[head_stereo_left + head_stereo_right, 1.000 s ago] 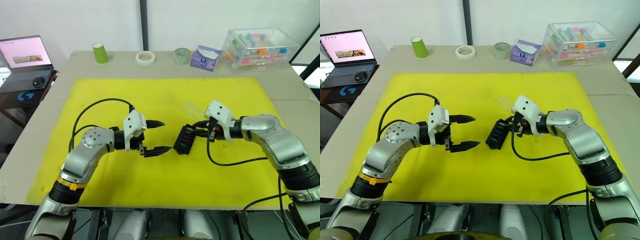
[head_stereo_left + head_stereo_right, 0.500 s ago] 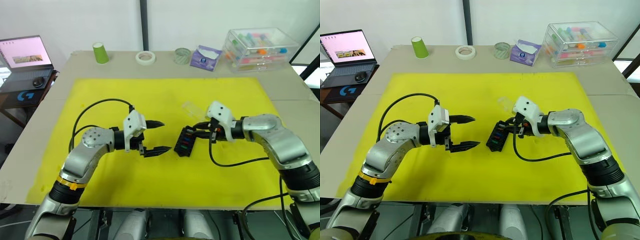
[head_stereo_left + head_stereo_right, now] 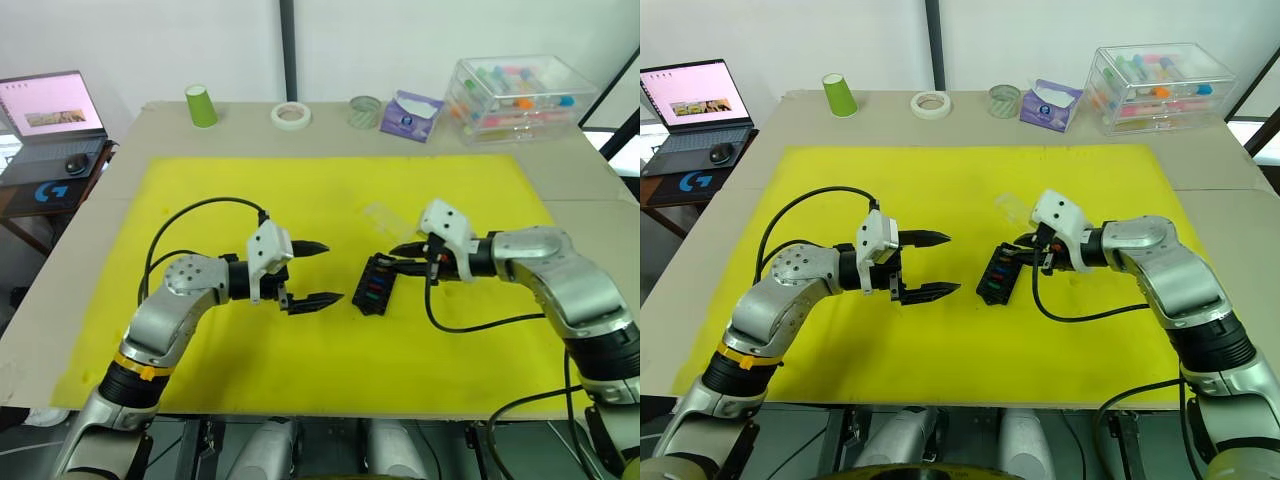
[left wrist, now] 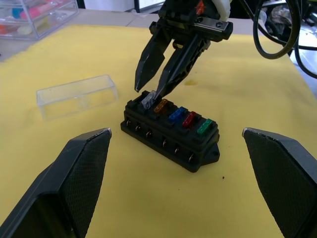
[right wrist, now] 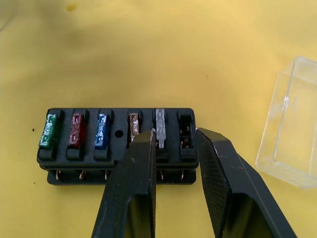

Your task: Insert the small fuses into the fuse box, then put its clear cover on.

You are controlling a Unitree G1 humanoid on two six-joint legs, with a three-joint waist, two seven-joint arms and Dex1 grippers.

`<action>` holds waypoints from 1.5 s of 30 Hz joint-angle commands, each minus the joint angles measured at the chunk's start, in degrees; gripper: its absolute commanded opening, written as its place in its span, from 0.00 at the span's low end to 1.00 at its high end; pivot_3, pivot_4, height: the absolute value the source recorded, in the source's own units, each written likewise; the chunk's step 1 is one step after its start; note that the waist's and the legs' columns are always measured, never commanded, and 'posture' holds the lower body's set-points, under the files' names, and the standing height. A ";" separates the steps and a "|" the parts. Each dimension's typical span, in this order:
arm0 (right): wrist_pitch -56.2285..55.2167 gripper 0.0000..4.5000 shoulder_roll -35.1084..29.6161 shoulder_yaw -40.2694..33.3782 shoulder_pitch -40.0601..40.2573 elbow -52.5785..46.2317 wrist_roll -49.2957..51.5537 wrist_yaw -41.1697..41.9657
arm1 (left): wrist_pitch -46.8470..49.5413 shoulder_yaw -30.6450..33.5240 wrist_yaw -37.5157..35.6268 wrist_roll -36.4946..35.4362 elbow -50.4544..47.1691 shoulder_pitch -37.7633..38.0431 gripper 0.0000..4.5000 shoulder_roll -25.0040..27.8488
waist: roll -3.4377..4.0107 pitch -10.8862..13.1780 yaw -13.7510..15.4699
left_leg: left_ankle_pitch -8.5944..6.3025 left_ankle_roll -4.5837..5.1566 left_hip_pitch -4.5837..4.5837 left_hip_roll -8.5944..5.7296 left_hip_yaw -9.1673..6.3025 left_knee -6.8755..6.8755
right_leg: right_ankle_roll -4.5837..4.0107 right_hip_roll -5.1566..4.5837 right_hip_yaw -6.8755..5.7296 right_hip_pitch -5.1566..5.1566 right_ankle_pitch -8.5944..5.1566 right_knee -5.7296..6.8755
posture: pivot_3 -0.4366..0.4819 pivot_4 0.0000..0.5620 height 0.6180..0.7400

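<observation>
The fuse box (image 5: pixel 118 139) lay mid-mat with green, red, blue and brown fuses seated, a grey fuse (image 5: pixel 160 128) in the fifth slot and the end slot empty. The right gripper (image 5: pixel 174 144), at its 3 o'clock, stood slightly parted around the grey fuse; pressing straight down would seat it flush. The cover (image 4: pixel 77 95) lay near, toward 1 o'clock. The left gripper (image 3: pixel 315 272), spread wide at 9 o'clock, could steady the box.

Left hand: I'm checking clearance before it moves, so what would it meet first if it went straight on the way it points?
Probably the black plastic fuse box, which lies straight ahead between the open left hand's fingertips, with bare yellow mat before it. The right hand sits just beyond, over the box's far end.
</observation>
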 commanded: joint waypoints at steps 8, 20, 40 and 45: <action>-0.49 0.29 -0.93 -1.84 -0.61 -2.34 0.57 0.79 | -1.30 0.07 -0.25 0.05 -1.04 -0.18 1.00 -0.03 | 0.00 0.00 -0.01 | 0.00 0.00 0.00 0.00 0.00 0.00 | 0.00 0.00 0.00 0.00 0.00 0.00 | 0.48 0.27 1.00; 1.24 0.21 -0.71 -5.43 1.18 -5.63 4.42 0.31 | -1.14 0.12 -0.19 -0.37 -1.18 -0.25 1.00 -0.37 | 0.00 0.00 0.07 | 0.00 0.00 0.00 0.00 0.00 0.00 | 0.00 0.00 0.00 0.00 0.00 0.00 | 0.48 0.27 1.00; -0.68 0.01 1.30 -2.29 1.95 -2.94 1.51 -1.99 | -0.49 0.29 -0.41 -0.47 -1.48 -0.46 1.00 0.02 | 0.00 0.00 0.01 | 0.00 0.00 0.00 0.00 0.00 0.01 | 0.00 0.00 0.00 0.00 0.00 0.01 | 0.48 0.27 1.00; -1.29 0.01 1.69 -1.31 2.81 -1.35 0.73 -1.89 | -0.27 0.41 -0.31 -0.50 -1.77 -0.23 1.00 0.33 | 0.00 0.00 0.00 | 0.00 0.00 0.00 0.00 0.00 0.01 | 0.00 0.00 0.00 0.01 0.00 0.01 | 0.48 0.27 1.00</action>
